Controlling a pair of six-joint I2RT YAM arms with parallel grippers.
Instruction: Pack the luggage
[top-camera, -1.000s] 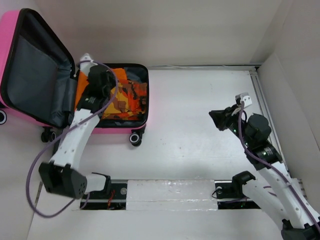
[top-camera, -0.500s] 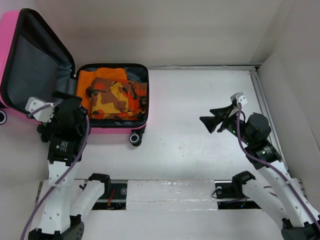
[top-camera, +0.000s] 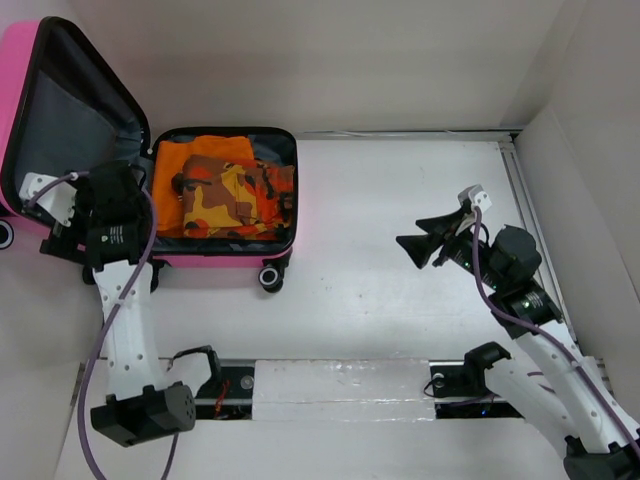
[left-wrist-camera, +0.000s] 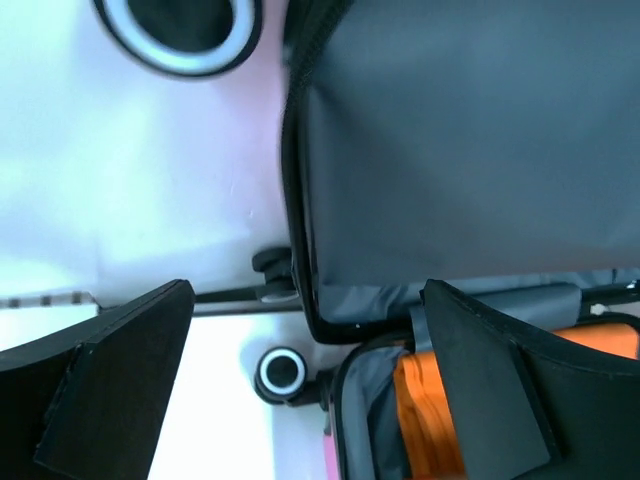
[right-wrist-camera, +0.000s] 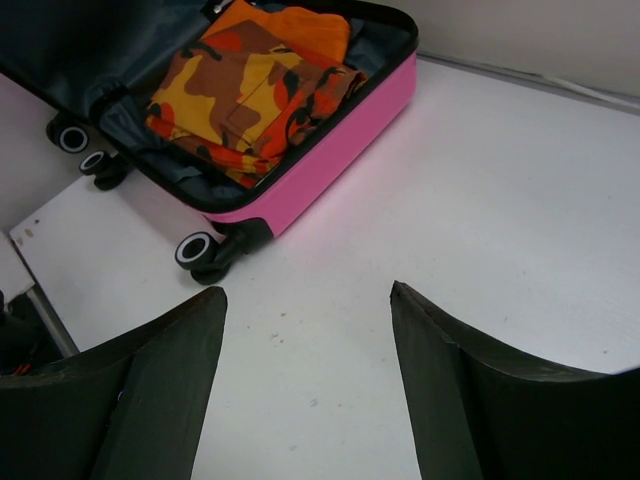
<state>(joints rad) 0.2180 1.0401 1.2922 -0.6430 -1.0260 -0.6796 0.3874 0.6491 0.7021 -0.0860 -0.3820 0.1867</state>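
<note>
Left pincer wide open, empty, by open luggage, right pincer parted, empty

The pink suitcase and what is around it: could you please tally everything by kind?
Hot-pink hard-shell suitcase, lid open: 1
Folded garments inside it: 2 (plain orange garment, orange-yellow-brown camouflage garment)
Black two-finger tools, both open and empty: 2 (left tool, right tool)
Total: 5
</note>
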